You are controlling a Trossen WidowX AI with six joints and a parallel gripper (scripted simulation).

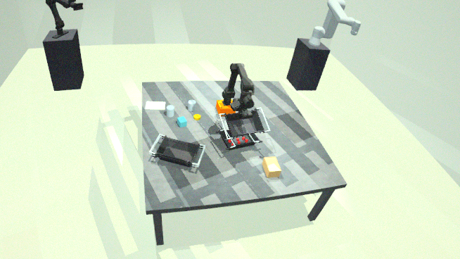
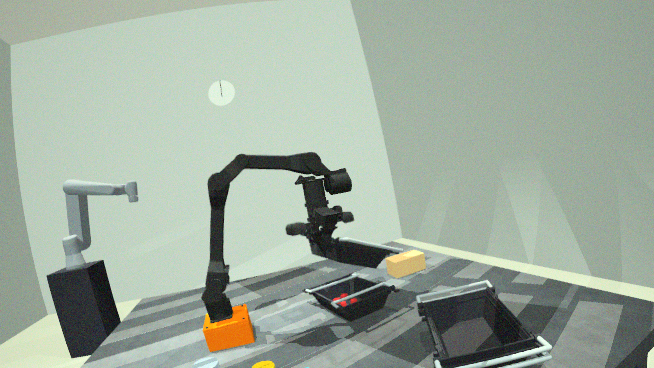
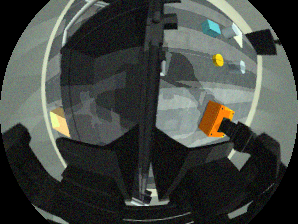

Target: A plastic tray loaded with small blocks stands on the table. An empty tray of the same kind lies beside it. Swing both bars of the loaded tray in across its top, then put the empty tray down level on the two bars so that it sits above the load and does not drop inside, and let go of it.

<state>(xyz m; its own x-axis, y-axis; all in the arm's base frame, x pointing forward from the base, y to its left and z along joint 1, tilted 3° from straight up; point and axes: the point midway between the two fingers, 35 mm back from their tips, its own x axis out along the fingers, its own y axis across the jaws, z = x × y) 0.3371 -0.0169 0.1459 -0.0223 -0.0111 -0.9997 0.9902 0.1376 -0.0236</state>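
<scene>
The loaded tray [image 1: 247, 144] [image 2: 357, 311], black with small red blocks [image 1: 238, 142] [image 2: 343, 300] inside, stands on the table. In the exterior view its two white bars [image 2: 365, 293] lie across its top. My gripper [image 1: 247, 114] [image 2: 321, 246] [image 3: 144, 127] is shut on one wall of an empty black tray [image 1: 246, 127] [image 2: 367, 255] [image 3: 95, 107]. It holds this tray in the air, above and partly behind the loaded one in the top view. The held tray's white bars stand at its ends. Whether it is quite level I cannot tell.
Another empty tray [image 1: 177, 162] [image 2: 513, 317] stands at the table's left in the top view. A tan block [image 1: 271, 167] [image 2: 405, 264] [image 3: 59, 121], a cyan cube [image 1: 181, 122] [image 3: 211, 28], a yellow piece [image 1: 197, 117] [image 3: 218, 60] and pale cups [image 1: 170, 111] also stand around.
</scene>
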